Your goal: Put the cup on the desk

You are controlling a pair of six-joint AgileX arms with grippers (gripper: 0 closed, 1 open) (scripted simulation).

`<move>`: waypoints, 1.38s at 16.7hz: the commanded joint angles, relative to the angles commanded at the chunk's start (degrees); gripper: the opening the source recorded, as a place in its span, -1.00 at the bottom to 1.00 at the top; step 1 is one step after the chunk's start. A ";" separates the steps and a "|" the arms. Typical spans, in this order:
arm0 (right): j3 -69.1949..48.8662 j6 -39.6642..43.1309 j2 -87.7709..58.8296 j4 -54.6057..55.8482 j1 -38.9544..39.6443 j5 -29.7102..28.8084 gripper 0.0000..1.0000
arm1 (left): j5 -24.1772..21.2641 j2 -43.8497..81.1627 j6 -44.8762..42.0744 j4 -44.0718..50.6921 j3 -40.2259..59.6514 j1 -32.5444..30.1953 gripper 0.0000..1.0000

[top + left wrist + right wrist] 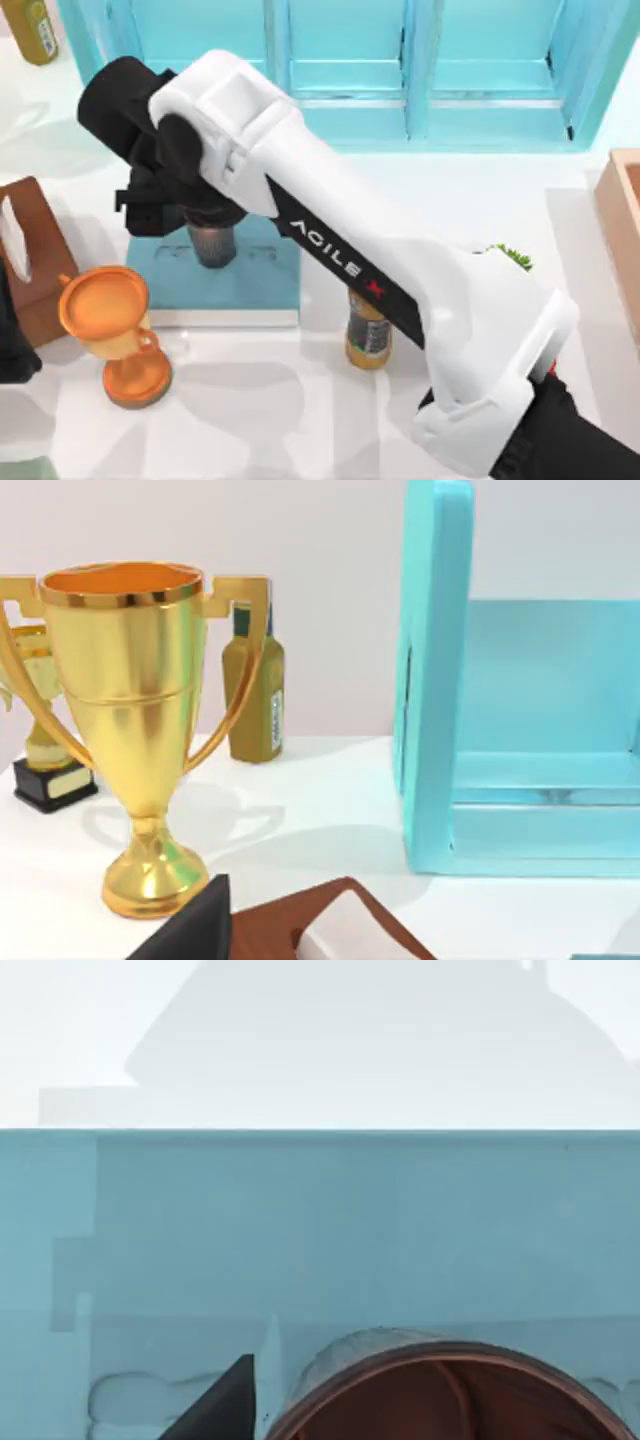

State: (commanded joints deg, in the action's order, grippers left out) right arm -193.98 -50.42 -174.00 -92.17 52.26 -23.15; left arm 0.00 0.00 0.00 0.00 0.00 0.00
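1. The desk (300, 400) is spreading white under everything, with the light blue cabinet (430, 70) standing along its far edge.
2. My right arm (380, 270) is reaching from the lower right across to the upper left, its right gripper (205, 225) hanging over the teal book (260, 280).
3. The teal book is lying flat left of centre, beside the orange trophy (110, 325).
4. The cup (212, 245) is standing upright on the book, directly under the right gripper; in the right wrist view its coppery rim (450, 1395) is sitting just beside one dark finger (225, 1405). Whether the fingers are clamping it, I cannot tell.
5. A bottle (368, 335) is standing near the book's right edge.
6. My left arm is sitting parked at the left edge.
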 joint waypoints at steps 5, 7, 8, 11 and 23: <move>0.00 0.00 0.00 0.00 0.00 0.00 -0.21 | 0.00 0.00 0.00 0.00 0.00 0.00 1.00; 0.00 0.00 0.00 0.00 0.00 0.00 -0.51 | 0.00 0.00 0.00 0.00 0.00 0.00 1.00; 0.00 0.00 0.00 0.00 0.00 0.00 -0.66 | 0.00 0.00 0.00 0.00 0.00 0.00 1.00; 0.00 0.00 0.00 0.00 0.00 0.00 -1.00 | 0.00 0.00 0.00 0.00 0.00 0.00 1.00; 4.19 0.06 3.53 1.85 0.30 0.14 -1.00 | 0.00 0.00 0.00 0.00 0.00 0.00 1.00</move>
State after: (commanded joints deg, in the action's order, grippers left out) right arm -189.78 -50.36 -170.46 -90.32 52.56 -23.01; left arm 0.00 0.00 0.00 0.00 0.00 0.00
